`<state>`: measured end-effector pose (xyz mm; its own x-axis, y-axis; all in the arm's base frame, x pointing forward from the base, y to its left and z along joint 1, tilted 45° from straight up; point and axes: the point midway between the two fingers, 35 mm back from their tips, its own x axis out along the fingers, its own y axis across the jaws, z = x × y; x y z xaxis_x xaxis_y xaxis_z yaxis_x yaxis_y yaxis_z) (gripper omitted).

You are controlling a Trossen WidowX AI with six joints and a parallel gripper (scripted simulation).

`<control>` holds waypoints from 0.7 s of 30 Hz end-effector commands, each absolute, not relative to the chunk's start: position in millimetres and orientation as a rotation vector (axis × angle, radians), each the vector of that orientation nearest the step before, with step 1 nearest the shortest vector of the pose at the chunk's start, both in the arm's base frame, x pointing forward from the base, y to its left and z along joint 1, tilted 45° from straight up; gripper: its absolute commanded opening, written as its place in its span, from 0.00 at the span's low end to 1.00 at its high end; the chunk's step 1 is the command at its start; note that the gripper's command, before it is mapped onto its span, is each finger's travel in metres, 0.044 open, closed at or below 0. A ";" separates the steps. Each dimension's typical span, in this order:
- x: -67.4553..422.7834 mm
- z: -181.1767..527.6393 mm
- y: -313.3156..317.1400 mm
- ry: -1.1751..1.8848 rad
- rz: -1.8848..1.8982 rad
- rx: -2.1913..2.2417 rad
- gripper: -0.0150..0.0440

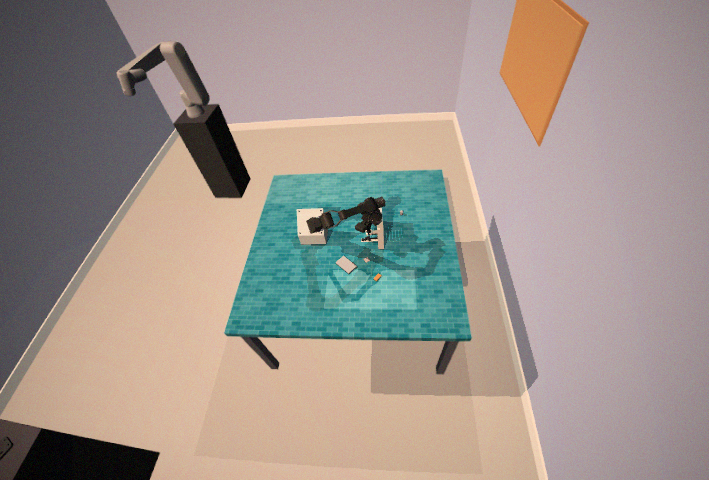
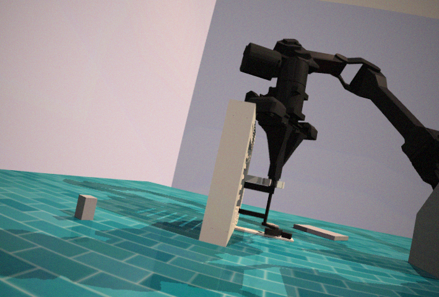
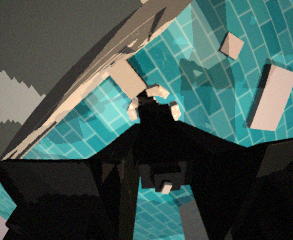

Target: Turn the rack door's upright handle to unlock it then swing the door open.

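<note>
My gripper (image 2: 274,177) (image 3: 157,128) is shut on the black upright handle (image 2: 268,208), at its top, by its upper rod. Black arms and a pale bracket (image 2: 258,180) (image 3: 127,77) join the handle to the pale rack (image 1: 381,233) (image 2: 223,175). The rack's edge runs diagonally across the wrist view, while the black block below the fingers (image 3: 168,172) lines up with the gripper; the handle looks partly turned against the rack, but how far I cannot tell. The door shows no clear gap from the frame; its face is seen edge-on. The fingers hide the handle's top.
A white base box (image 1: 312,236) (image 2: 433,227) stands under the arm. A flat pale slab (image 1: 346,264) (image 2: 320,232) (image 3: 273,97), a small pale block (image 1: 366,259) (image 3: 232,46) and an orange block (image 1: 377,277) lie nearby. Another small block (image 1: 401,212) (image 2: 85,207) stands beyond the rack.
</note>
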<state>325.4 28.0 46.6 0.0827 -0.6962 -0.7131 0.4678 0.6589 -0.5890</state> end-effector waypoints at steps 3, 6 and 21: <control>325.7 46.5 27.5 1.047 -1.057 0.026 0.27; 325.6 46.5 27.6 0.967 -1.133 0.145 0.27; 325.6 46.4 27.5 0.507 -1.446 0.739 0.27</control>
<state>325.2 28.2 46.6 0.0824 -0.6965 -0.7128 0.9946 0.1028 0.0145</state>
